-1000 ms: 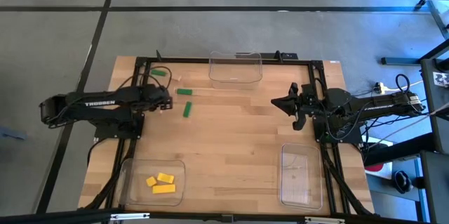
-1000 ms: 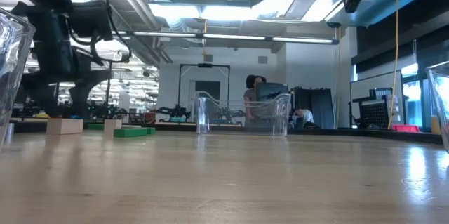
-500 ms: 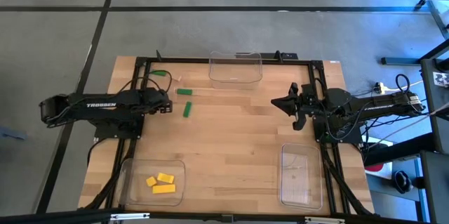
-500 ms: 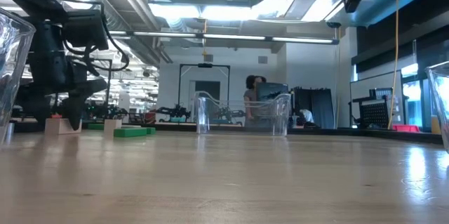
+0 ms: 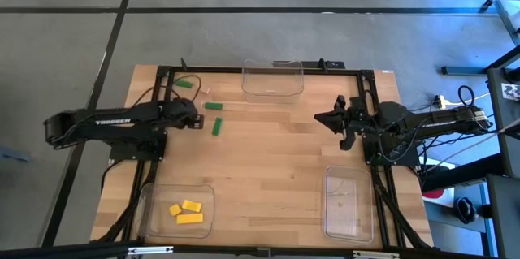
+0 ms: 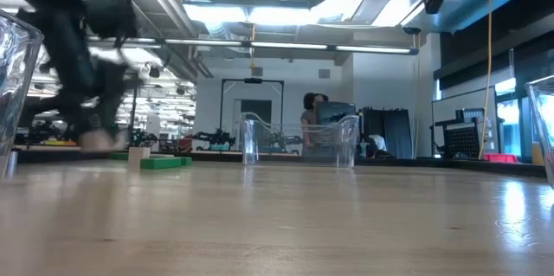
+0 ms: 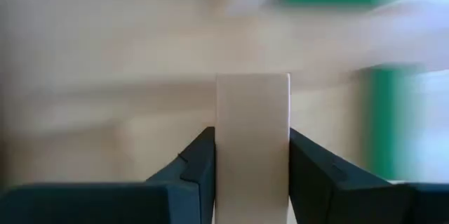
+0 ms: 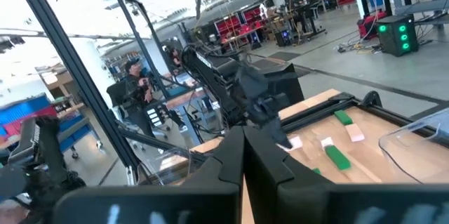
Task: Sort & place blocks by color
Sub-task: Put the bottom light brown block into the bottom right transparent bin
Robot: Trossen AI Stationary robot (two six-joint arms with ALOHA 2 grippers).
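The left end effector (image 7: 252,175) has just narrowed from wide open and now clamps a tan block (image 7: 252,140) just off the counter (image 5: 268,170). I judge this block is already lifted and being carried. The right end effector (image 5: 333,118) waits shut and empty.

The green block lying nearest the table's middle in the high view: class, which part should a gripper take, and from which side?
Take the green block across its narrow width, at mid-length, coming straight down. It lies flat and apart from the other green block, so fingers probably fit beside both long sides. The left gripper is busy, shut on a tan block.
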